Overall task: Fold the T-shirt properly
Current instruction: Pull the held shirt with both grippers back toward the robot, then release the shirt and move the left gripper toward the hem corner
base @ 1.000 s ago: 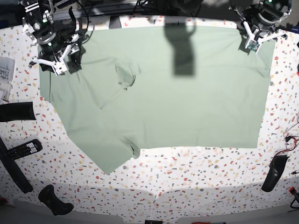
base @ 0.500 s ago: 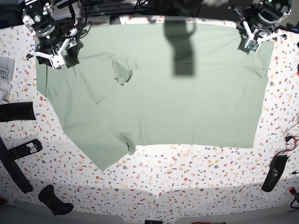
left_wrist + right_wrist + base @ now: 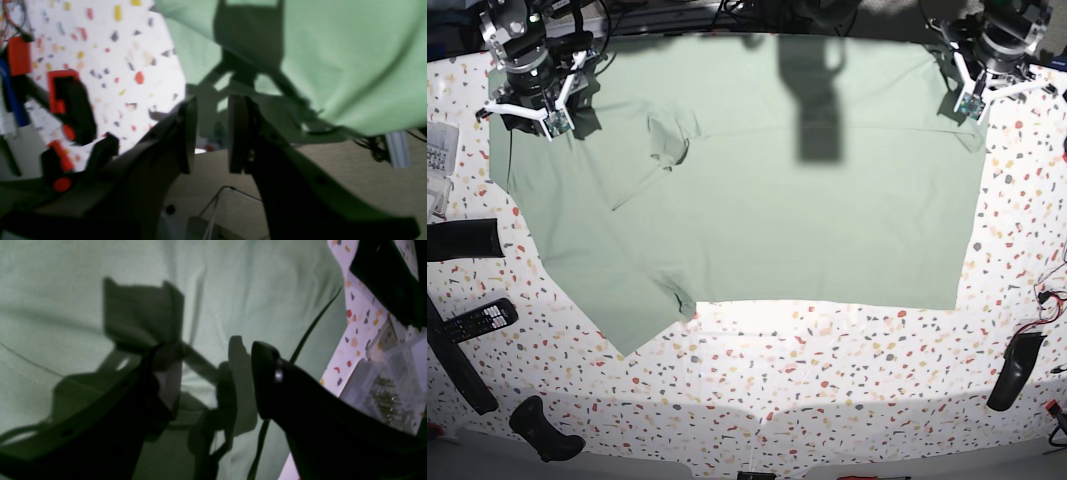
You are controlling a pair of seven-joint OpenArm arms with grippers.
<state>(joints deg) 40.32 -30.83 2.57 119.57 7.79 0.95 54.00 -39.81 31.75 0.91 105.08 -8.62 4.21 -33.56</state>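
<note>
The pale green T-shirt (image 3: 777, 200) lies spread flat over the speckled table (image 3: 827, 380), its top edge reaching the far edge. My right gripper (image 3: 527, 112) stands over the shirt's far left shoulder. In the right wrist view the right gripper (image 3: 205, 346) is open, tips down at the T-shirt (image 3: 83, 290), and I see no fabric pinched. My left gripper (image 3: 997, 92) is at the shirt's far right corner. In the left wrist view the left gripper (image 3: 211, 103) shows a narrow gap with floor visible through it, beside the T-shirt (image 3: 350, 66) hem.
A remote control (image 3: 477, 320) and black objects (image 3: 462, 240) (image 3: 545, 430) lie along the left side, and another black object (image 3: 1012, 370) sits at the right. A clear box (image 3: 393, 383) is beside the right arm. A red and black part (image 3: 66, 100) lies near the left arm.
The whole shirt has slid toward the far left as the right gripper moved that way. The left gripper has stayed near the far right, where the shirt's edge has drawn in to it.
</note>
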